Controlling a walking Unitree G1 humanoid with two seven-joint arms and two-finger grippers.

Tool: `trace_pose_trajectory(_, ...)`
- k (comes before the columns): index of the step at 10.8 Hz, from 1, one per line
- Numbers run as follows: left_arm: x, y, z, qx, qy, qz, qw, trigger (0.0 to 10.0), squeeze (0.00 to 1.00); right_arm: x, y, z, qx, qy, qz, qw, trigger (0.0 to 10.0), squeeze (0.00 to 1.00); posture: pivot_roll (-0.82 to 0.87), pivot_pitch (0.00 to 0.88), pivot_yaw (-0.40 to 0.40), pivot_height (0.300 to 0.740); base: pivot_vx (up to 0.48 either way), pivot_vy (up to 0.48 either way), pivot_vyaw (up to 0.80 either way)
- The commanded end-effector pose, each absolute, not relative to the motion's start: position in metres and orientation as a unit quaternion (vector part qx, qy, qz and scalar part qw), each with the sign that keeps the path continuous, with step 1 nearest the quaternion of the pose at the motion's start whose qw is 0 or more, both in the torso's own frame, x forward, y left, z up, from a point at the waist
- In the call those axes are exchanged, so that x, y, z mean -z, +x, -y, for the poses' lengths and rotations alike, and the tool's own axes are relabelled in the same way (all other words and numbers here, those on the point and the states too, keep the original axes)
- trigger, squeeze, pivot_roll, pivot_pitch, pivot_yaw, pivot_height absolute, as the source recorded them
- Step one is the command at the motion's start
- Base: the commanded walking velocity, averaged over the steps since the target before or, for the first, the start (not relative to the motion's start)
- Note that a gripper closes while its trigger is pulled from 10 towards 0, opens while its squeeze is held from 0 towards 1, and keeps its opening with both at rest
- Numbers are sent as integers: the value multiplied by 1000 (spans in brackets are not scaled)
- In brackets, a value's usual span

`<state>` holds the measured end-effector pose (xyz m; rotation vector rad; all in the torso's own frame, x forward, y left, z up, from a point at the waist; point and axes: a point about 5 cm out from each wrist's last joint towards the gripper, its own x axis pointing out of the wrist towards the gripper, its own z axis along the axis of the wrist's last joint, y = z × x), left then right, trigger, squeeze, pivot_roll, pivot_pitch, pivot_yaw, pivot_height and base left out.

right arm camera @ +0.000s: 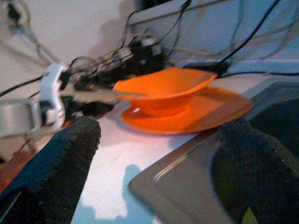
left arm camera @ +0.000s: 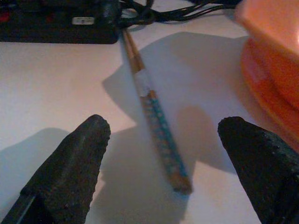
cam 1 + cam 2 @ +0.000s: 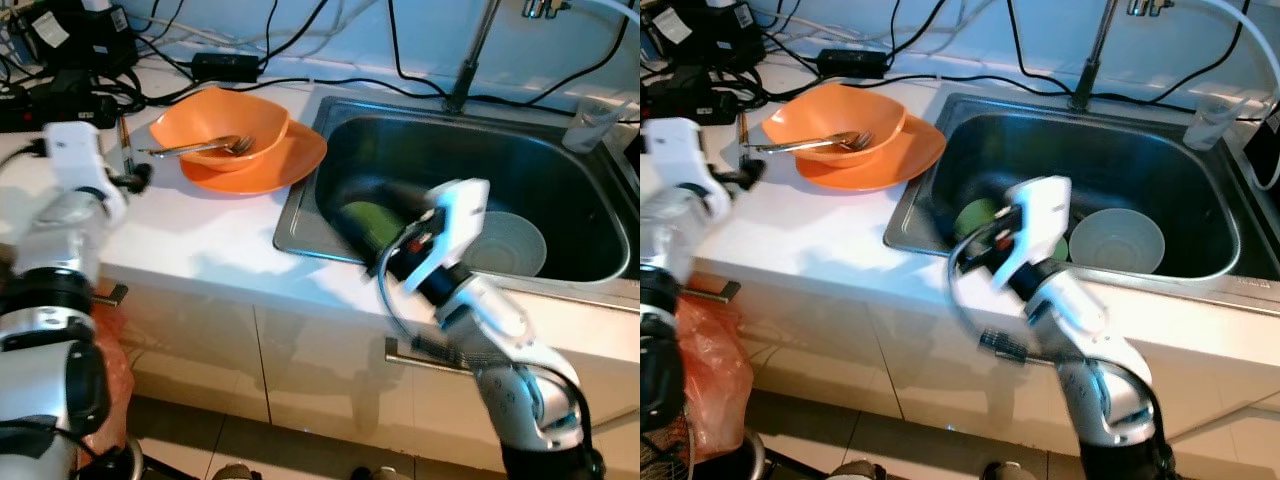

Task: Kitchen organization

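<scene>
A pair of wooden chopsticks (image 2: pixel 156 126) with a blue patterned end lies on the white counter, left of an orange bowl (image 3: pixel 222 125). The bowl holds a fork (image 3: pixel 200 148) and sits on an orange plate (image 3: pixel 290 165). My left gripper (image 2: pixel 163 123) is open just above the counter, one finger on each side of the chopsticks. My right gripper (image 1: pixel 163 125) is open and holds nothing. It hovers over the front left of the steel sink (image 3: pixel 300 215), pointing toward the orange dishes. In the sink lie a green dish (image 3: pixel 975 215) and a pale bowl (image 3: pixel 510 245).
A black power strip and tangled cables (image 3: pixel 70 90) crowd the back left of the counter. The faucet (image 3: pixel 470 60) rises behind the sink, and a clear glass (image 3: pixel 595 125) stands at its far right corner. An orange bag (image 3: pixel 710 370) hangs below the counter on the left.
</scene>
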<state>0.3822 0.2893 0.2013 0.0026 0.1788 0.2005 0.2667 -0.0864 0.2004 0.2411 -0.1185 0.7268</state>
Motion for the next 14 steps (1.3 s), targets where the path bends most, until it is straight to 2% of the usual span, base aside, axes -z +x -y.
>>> trace_pose_trajectory(1,-207,386,-285,-96,12,-80,992,10000,0,-201,262,85,-372,110,57,920,10000,0,-38,83,2,740,0,0,0)
trace_pose_trajectory(6,-189,383,-276,-90,12,-86,992,10000,0,-197,261,86,-377,89,51,920,10000,0,-32,85,-12,740,0,0,634)
trace_pose_trajectory(12,-189,382,-282,-86,30,-80,993,10000,0,-199,268,89,-344,87,58,933,10000,0,-35,85,-3,740,0,0,0)
trace_pose_trajectory(14,-199,388,-272,-46,50,-67,995,10000,0,-201,268,88,-339,87,62,934,10000,0,-40,86,7,740,0,0,0)
